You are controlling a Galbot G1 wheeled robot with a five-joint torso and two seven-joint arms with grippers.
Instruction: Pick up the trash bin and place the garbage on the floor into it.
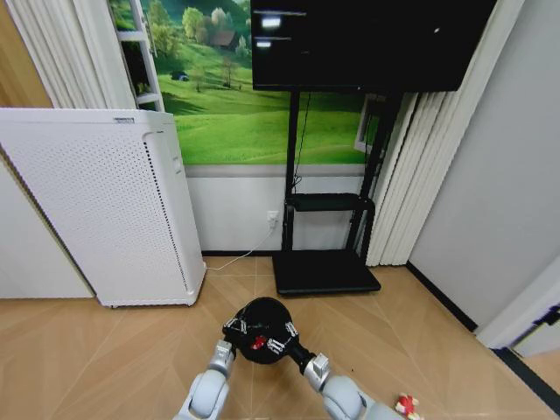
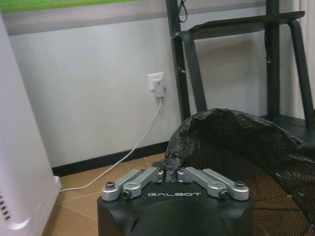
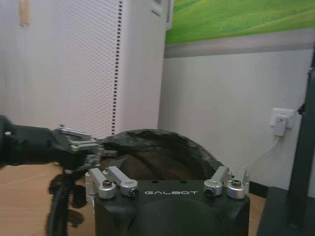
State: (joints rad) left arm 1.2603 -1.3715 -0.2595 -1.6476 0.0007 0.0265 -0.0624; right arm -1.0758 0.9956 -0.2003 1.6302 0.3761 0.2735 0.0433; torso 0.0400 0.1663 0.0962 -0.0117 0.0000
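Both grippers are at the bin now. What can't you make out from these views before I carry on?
- Trash bin contents: head view, interior too dark.
- Left gripper: its fingertips, left wrist view, buried in the bin liner.
- Garbage: head view, too small to identify.

The head view looks forward and down from above, taking in the floor point(image 1: 105, 350), the white appliance point(image 1: 96, 201), the far wall and the black stand point(image 1: 325, 262), with the trash bin point(image 1: 262, 317) near the bottom. The left wrist view sits close behind the left claw point(image 2: 170, 173), facing the wall socket point(image 2: 156, 83) and stand. The right wrist view sits behind the right claw point(image 3: 167, 179), facing the appliance. All three share the bin.
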